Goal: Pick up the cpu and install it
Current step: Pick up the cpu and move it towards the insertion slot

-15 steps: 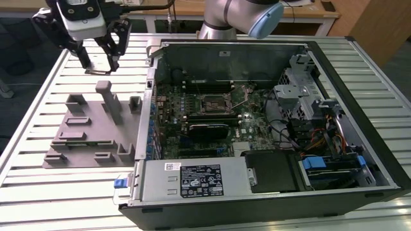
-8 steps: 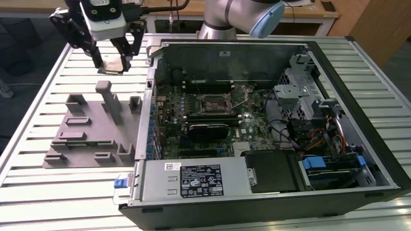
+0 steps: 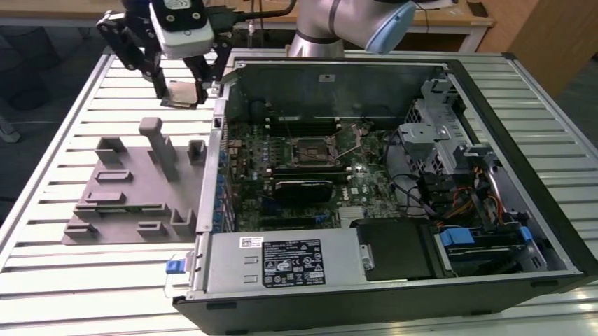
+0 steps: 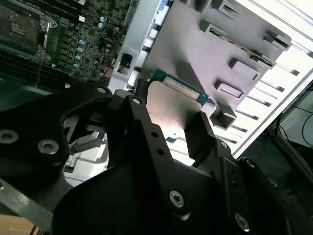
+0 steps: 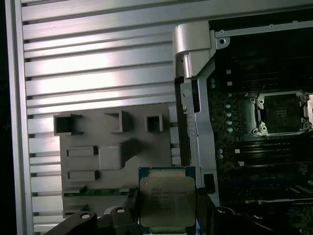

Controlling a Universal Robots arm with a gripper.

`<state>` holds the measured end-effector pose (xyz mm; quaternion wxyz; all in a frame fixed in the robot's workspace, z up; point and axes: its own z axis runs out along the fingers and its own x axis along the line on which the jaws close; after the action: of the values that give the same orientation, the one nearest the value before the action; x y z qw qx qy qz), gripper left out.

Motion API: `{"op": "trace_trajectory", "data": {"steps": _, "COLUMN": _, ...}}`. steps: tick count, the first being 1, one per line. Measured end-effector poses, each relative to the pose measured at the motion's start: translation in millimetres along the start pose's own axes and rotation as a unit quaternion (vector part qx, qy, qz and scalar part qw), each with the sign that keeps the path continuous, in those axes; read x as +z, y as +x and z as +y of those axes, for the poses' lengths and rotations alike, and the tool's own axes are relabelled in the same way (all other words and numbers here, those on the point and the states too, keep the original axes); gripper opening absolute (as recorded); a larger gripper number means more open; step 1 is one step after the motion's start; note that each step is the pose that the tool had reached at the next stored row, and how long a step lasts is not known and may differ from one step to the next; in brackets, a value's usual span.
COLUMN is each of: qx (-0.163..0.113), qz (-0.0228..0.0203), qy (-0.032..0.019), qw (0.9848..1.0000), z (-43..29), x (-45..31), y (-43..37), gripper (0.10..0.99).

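Evidently the pincer grips the cpu by opposite edges, level near the grey tray, likely sparing its contacts for the open socket.

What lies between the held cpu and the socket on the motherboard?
The computer case's metal side wall stands between cpu and socket in the first wrist view.
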<state>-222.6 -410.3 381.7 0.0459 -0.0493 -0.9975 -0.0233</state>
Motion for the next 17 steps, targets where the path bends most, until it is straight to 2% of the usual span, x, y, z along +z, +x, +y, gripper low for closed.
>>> {"op": "trace_trajectory", "data": {"steps": 17, "qx": 0.001, "qz": 0.0112, "qy": 0.0011, "qw": 0.9999, "z": 5.6, "x": -4.9, "y": -54.8, "gripper": 0.545}}
